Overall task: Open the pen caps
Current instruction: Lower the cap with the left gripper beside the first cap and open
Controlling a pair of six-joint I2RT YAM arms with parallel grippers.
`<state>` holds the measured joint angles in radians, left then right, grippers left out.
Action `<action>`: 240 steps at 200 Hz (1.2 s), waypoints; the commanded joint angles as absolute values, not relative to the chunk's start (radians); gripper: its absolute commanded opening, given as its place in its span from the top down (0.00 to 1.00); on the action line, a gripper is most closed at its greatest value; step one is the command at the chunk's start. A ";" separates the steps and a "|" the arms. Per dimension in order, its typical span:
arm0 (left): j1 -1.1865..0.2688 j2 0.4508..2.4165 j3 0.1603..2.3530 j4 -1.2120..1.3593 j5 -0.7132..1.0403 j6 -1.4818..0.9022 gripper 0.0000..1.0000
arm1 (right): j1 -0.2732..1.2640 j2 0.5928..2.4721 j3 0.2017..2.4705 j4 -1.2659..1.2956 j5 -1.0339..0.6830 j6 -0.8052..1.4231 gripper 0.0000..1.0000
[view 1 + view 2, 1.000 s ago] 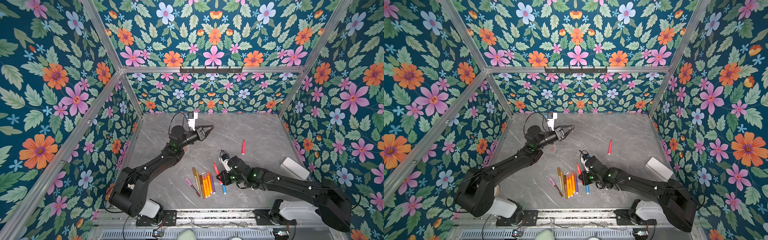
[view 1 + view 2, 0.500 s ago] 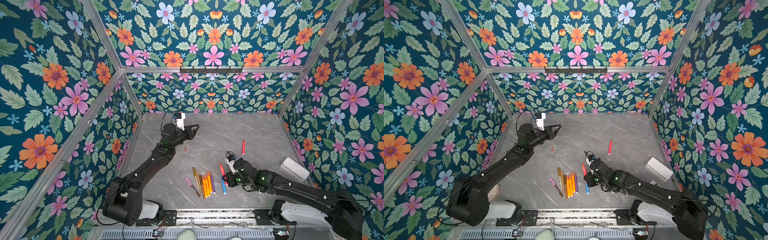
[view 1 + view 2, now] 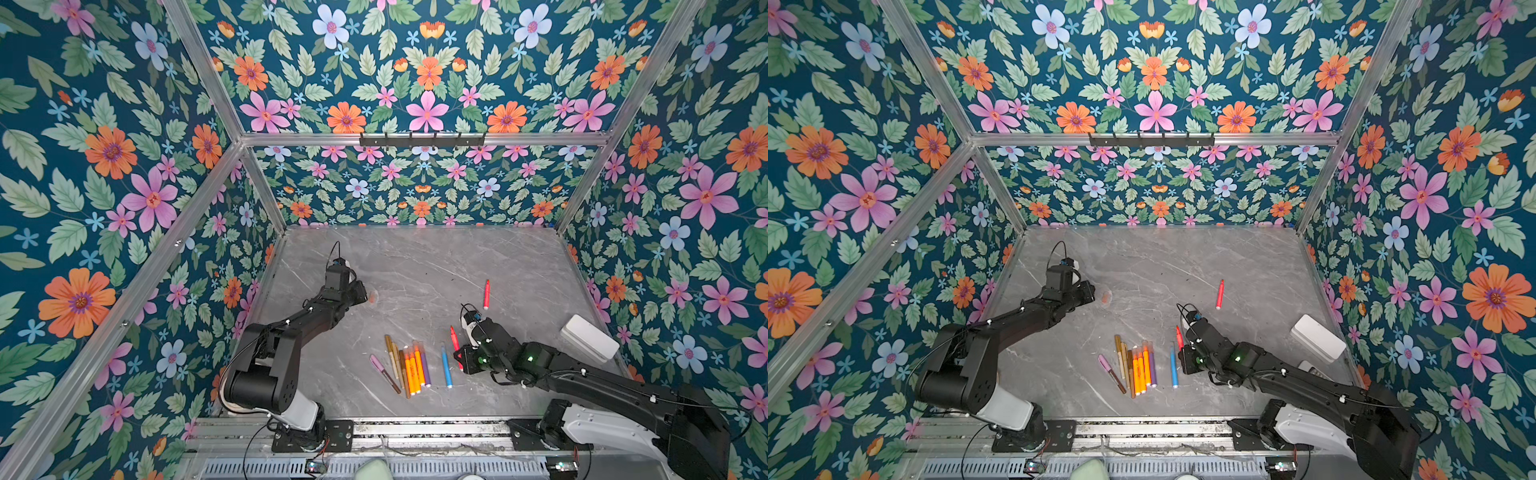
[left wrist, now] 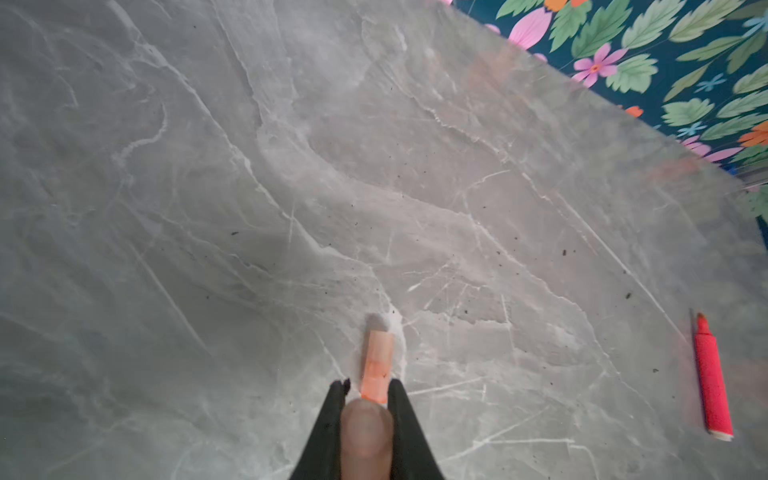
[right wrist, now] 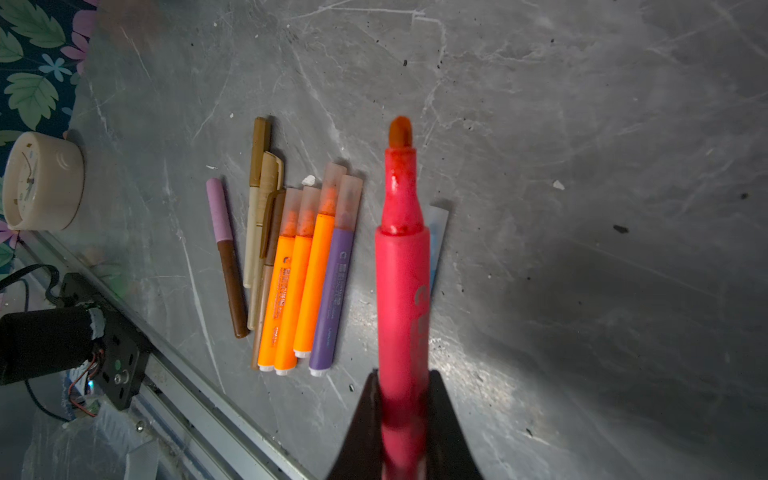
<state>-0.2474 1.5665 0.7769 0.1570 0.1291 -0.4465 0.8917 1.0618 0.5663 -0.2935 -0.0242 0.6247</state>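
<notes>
Pen cap point(image 3: 373, 296), pale orange: in both top views at the tip of the left gripper point(image 3: 365, 296), centre-left of frame, with a row of capped pens point(image 3: 409, 365) at lower centre. Left wrist view: the cap lies just beyond the left gripper's jaws at bottom centre. Right wrist view: right gripper point(image 5: 403, 382) clamped on an uncapped red pen point(image 5: 403, 270) at bottom centre, capped pens to its left.

- Rounded object point(image 4: 365, 432): clamped between left pincer point(image 4: 369, 384) fingers, blurred, kind indeterminable.
- Orange cap point(image 4: 377, 357): just beyond that pincer's tips, near end hidden; in both top views that cap point(image 3: 373, 296) is only a faint smear.
- Blue pen point(image 5: 438, 224): behind the red pen point(image 5: 402, 266) gripped by right pincer point(image 5: 404, 374), mostly hidden.
- Red pen's rear: cut off by frame edge.
</notes>
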 commanded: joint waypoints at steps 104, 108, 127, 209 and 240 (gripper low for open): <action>-0.247 1.768 0.863 0.156 0.178 -0.382 0.91 | 0.891 1.060 0.551 -0.299 -0.008 0.638 1.00; -0.247 1.770 0.863 0.157 0.181 -0.383 0.91 | 0.890 1.064 0.552 -0.299 -0.009 0.638 1.00; -0.247 1.775 0.865 0.158 0.194 -0.386 0.89 | 0.891 1.079 0.564 -0.298 -0.010 0.638 1.00; -0.247 1.780 0.868 0.158 0.209 -0.390 0.78 | 0.891 1.118 0.591 -0.283 -0.016 0.630 1.00; -0.247 1.776 0.865 0.161 0.209 -0.393 0.74 | 0.891 1.109 0.588 -0.291 -0.015 0.632 1.00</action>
